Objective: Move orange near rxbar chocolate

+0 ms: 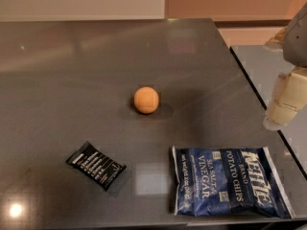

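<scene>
Camera view shows us the rxbar chocolate (pixel 96 166), flat and black with white lettering, lying on the table (pixel 72 71) below-left of the orange (pixel 146 100). Its long axis slants from upper left to lower right. The chips bag (pixel 230 181) lies below-right of the orange. Our pincer (pixel 283 104) hangs well right of the orange, wide open.

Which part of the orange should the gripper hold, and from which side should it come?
Hold the orange across its widest middle, coming straight down from above. It is a ball resting free on the table, nothing touching it, so an off-centre grip would probably make it roll. The gripper hangs at the right edge, apart from it.
</scene>
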You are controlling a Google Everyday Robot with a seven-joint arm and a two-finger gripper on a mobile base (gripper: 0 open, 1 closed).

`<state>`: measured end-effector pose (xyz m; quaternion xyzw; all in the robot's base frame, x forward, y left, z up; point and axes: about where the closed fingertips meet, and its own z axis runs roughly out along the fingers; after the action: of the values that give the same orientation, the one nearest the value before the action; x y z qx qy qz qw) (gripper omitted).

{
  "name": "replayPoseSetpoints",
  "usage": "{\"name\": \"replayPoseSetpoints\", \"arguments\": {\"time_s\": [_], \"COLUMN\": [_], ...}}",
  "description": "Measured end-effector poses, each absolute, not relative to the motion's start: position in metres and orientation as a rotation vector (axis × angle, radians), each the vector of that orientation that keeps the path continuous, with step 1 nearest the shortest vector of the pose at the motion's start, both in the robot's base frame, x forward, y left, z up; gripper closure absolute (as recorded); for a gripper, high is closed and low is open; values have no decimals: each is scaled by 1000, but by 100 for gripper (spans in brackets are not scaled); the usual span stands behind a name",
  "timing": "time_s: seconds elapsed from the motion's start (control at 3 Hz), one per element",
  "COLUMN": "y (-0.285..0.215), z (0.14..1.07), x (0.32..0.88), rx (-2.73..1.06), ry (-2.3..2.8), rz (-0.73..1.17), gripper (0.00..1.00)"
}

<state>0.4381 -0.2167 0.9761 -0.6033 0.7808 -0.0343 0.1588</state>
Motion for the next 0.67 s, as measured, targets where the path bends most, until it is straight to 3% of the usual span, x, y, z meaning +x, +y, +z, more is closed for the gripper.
{"name": "replayPoseSetpoints", "arguments": {"time_s": [0.67], "y": [-212], "z": [977], "x": [446], "rx": [-1708], "ry": [2217], "rz": [-63], "gripper": [0]}}
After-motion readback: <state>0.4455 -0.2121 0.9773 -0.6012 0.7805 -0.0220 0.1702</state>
